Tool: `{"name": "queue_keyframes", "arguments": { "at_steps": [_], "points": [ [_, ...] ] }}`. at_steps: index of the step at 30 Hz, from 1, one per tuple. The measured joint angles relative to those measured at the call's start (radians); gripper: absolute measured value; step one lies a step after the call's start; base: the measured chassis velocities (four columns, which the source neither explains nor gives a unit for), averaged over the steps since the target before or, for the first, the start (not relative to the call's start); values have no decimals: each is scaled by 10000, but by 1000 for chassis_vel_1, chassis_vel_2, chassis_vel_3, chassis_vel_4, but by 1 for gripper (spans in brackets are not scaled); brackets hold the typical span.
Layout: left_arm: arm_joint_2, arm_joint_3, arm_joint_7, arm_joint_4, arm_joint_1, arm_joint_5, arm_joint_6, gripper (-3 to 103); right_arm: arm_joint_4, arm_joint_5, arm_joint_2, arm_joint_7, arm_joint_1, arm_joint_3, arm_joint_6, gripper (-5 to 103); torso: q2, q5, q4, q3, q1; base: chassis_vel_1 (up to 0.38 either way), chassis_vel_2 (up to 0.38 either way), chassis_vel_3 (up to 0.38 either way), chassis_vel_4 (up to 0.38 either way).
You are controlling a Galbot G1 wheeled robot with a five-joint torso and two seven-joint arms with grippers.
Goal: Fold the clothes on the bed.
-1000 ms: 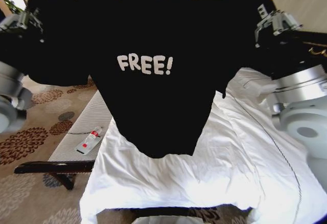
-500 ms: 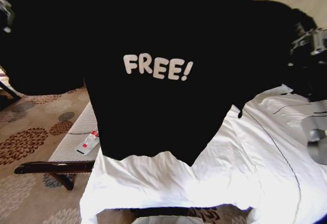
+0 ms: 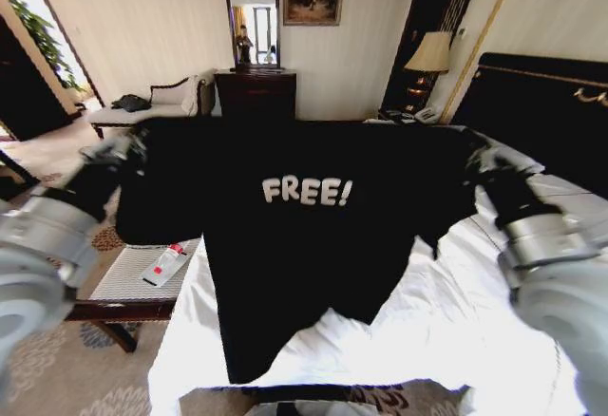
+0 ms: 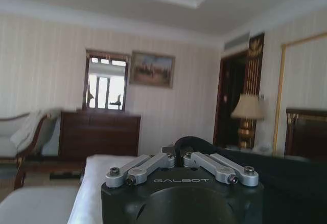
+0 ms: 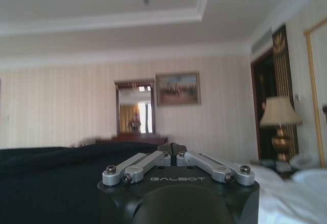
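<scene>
The black T-shirt (image 3: 304, 245) with white "FREE!" lettering hangs spread out in the air over the white bed (image 3: 456, 321), with its lower hem reaching the sheet near the foot. My left gripper (image 3: 128, 150) is shut on one shoulder and my right gripper (image 3: 480, 161) is shut on the other, both arms stretched forward. In the left wrist view the left gripper (image 4: 177, 155) pinches black cloth (image 4: 291, 183). The right wrist view has the right gripper (image 5: 173, 153) closed at the edge of the shirt (image 5: 51, 183).
A narrow striped bench (image 3: 133, 288) stands left of the bed with a small red-and-white object (image 3: 166, 264) on it. A dark headboard (image 3: 541, 103) rises at the right. A dresser (image 3: 256, 95), a chaise lounge (image 3: 152, 103) and a lamp (image 3: 432, 55) line the far wall. Patterned carpet covers the left floor.
Both arms have swung the shirt forward and down, away from the camera. It no longer blocks the room behind, and its hem now lies lower on the sheet.
</scene>
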Motion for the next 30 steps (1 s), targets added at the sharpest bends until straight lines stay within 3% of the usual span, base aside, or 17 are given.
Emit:
{"name": "queue_keyframes", "arguments": {
  "at_steps": [1, 3, 4, 6, 8, 11, 22, 25, 28, 30],
  "points": [
    [0, 0, 0, 0, 0, 0, 0, 2, 0, 0, 0, 0, 0, 0, 0, 0, 0, 0, 0, 0, 0, 0, 0, 0, 0],
    [-47, 1021, 94, 703, -391, 543, 110, 2, -815, -153, 6, -89, 420, -909, 15, 0, -1, 5, 0, 1, 1, 0, 0, 0, 0],
    [-133, 2039, 235, 1513, -775, 1181, 127, 2, -1670, -302, 49, -286, 985, -1800, 110, 0, -2, 3, -2, 2, 2, 0, 0, 0, 0],
    [-333, 3140, 361, 2571, -1261, 2006, 22, 2, -2876, -613, 223, -612, 1899, -2922, 319, 0, -4, -1, -2, 5, 5, 0, 0, 0, 0],
    [-406, 3399, 388, 2863, -1396, 2181, -30, 2, -3223, -727, 292, -704, 2145, -3241, 397, 0, -4, 2, 0, 4, 6, 0, 0, 0, 0],
    [-1014, 4356, 368, 4045, -2176, 2558, -291, 2, -5080, -1356, 851, -1103, 3373, -4596, 924, 0, -6, 3, 2, 6, 8, 0, 0, 0, 0],
    [-2456, 5456, 306, 5933, -3403, 3064, -892, 2, -7708, -1928, 1725, -1612, 5052, -5525, 1584, 0, -4, 3, -1, 3, 4, 0, 0, 0, 0],
    [-3300, 5817, 278, 7270, -3864, 3439, -981, 2, -9182, -2384, 2148, -1797, 5966, -5978, 1888, 0, -4, 0, 0, 3, 4, 0, 0, 0, 0],
    [-3389, 5855, 272, 7447, -3946, 3476, -987, 2, -9371, -2473, 2209, -1821, 6084, -6035, 1925, 0, -3, 1, 0, 3, 3, 0, 0, 0, 0],
    [-4354, 6399, 253, 9625, -5082, 4046, -1251, 2, -11609, -3044, 3081, -1985, 7304, -6697, 2094, 0, -3, 7, -1, 2, 4, 0, 0, 0, 0]
  ]
}}
